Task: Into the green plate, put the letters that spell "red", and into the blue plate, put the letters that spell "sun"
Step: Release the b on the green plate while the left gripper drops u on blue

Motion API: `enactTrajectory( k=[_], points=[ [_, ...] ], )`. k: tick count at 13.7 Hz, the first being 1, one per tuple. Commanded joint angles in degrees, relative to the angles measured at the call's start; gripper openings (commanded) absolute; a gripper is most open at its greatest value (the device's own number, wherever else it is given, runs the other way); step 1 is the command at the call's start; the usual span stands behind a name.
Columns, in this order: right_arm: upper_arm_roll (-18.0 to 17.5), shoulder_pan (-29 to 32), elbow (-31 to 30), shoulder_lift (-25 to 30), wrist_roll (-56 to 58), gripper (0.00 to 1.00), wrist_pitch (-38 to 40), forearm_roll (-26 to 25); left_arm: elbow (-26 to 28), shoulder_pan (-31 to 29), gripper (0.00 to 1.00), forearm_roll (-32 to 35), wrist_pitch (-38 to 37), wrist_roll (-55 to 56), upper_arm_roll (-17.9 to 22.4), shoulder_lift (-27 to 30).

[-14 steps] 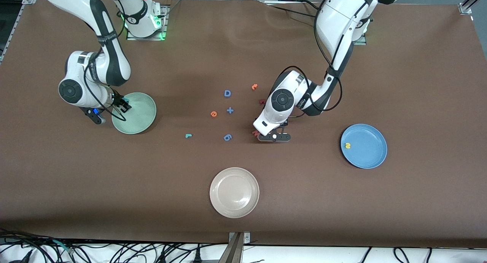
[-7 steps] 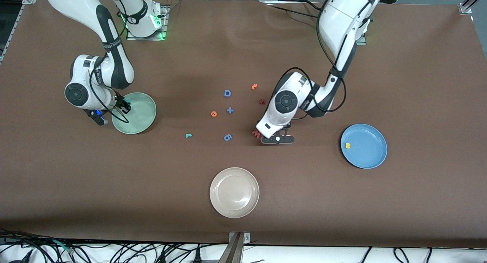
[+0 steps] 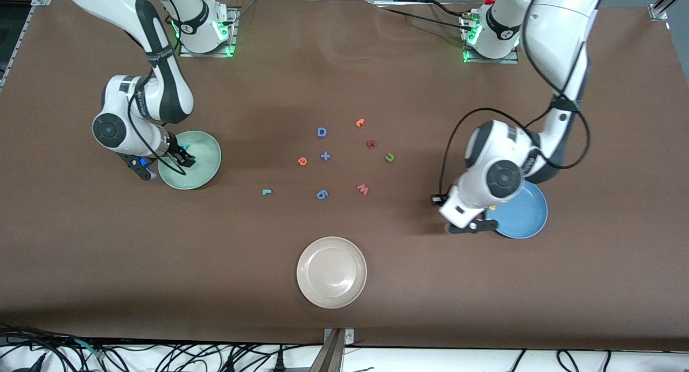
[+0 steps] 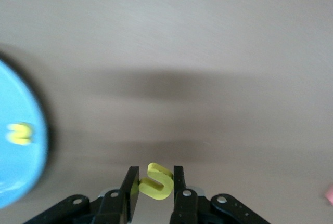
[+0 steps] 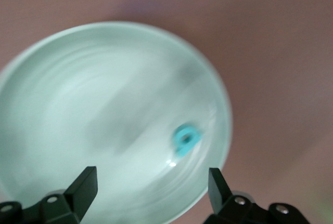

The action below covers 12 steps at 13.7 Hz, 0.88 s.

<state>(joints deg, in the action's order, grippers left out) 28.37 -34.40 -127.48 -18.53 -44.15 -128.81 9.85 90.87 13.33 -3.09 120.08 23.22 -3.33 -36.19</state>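
My left gripper [image 3: 468,226] hangs over the table just beside the blue plate [image 3: 525,216], shut on a yellow "s" [image 4: 156,181]. In the left wrist view the blue plate [image 4: 21,182] holds another yellow letter [image 4: 20,133]. My right gripper [image 3: 180,155] stands open over the green plate [image 3: 202,167]. A teal "d" [image 5: 186,138] lies loose in the green plate [image 5: 78,104], clear of the right gripper [image 5: 153,180]. On the table lie the orange "e" [image 3: 302,160], the teal "r" [image 3: 266,191] and the green "n" [image 3: 389,157].
Mid-table lie a blue D [image 3: 322,132], a blue plus [image 3: 325,156], a blue 6 [image 3: 322,194], a pink W [image 3: 363,189], a dark red letter [image 3: 371,143] and an orange piece [image 3: 360,123]. A beige plate [image 3: 331,272] sits nearer the camera.
The left arm has swung from beside the pink W to the blue plate's edge with the yellow "s", uncovering the green "n". The right gripper has opened and the teal "d" lies in the green plate.
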Motion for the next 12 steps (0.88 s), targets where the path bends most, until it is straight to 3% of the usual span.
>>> enactTrajectory(
  k=[1, 5, 6, 7, 8, 12],
  points=[
    [-4.2, -0.4, 4.1, 0.3, -6.3, 0.95, 0.5, 3.7, -1.1, -6.4, 0.11, -0.1, -1.9, -1.5, -0.4, 0.2],
    [-9.1, -1.1, 12.0, -5.5, -17.2, 0.94, -0.4, 8.3, -1.5, -13.5, 0.12, 0.0, -1.9, -1.7, -0.2, -0.8],
    [-10.5, -1.1, 13.1, -6.9, -20.2, 0.94, -2.0, 8.5, -1.5, -14.7, 0.25, 0.1, -1.9, -1.8, -0.2, -1.0],
    [-12.0, -1.1, 14.0, -8.4, -23.5, 0.94, -4.2, 8.8, -1.5, -15.7, 0.72, 1.1, -1.8, -1.9, -0.2, -1.0],
    [-13.3, -1.1, 15.1, -10.2, -26.1, 0.94, -6.7, 8.9, -1.4, -15.8, 1.0, 2.8, -1.8, -1.7, -0.3, -1.0],
    [-16.0, -1.1, 18.7, -15.3, -32.2, 0.93, -11.8, 8.9, -0.4, -15.1, 1.0, 3.4, -2.0, -1.2, -0.9, -0.6]
  ],
)
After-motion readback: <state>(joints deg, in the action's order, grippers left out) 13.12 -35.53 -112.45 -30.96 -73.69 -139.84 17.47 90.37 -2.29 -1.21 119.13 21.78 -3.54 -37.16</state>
